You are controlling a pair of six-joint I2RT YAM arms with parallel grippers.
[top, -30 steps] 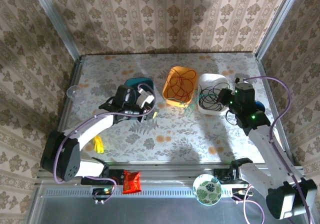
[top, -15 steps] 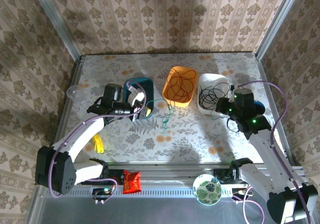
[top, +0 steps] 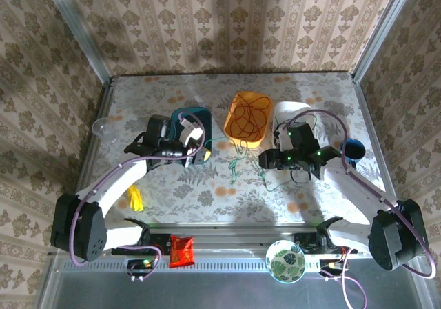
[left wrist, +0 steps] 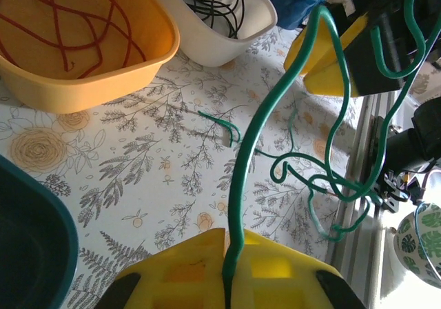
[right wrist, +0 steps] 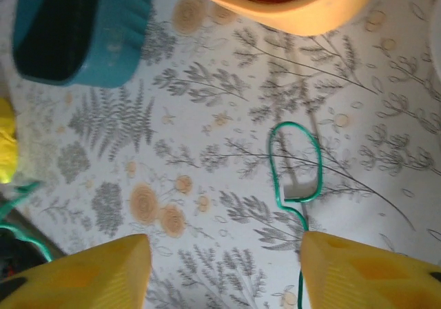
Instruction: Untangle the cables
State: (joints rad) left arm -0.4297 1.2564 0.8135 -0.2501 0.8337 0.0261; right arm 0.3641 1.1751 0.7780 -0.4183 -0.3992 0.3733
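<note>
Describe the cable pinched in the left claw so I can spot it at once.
On the floral table, look just in front of the orange tub. A thin green cable runs from the shut left claw across the table in loose loops. The red cable lies in the orange tub and the black cable in the white tub; the green one is outside any tub.

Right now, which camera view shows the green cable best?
The left wrist view: the green cable runs large and sharp from between the left fingers into its tangled loops. The top external view shows it as a thin, faint strand, and the right wrist view catches one slightly blurred loop of it.
</note>
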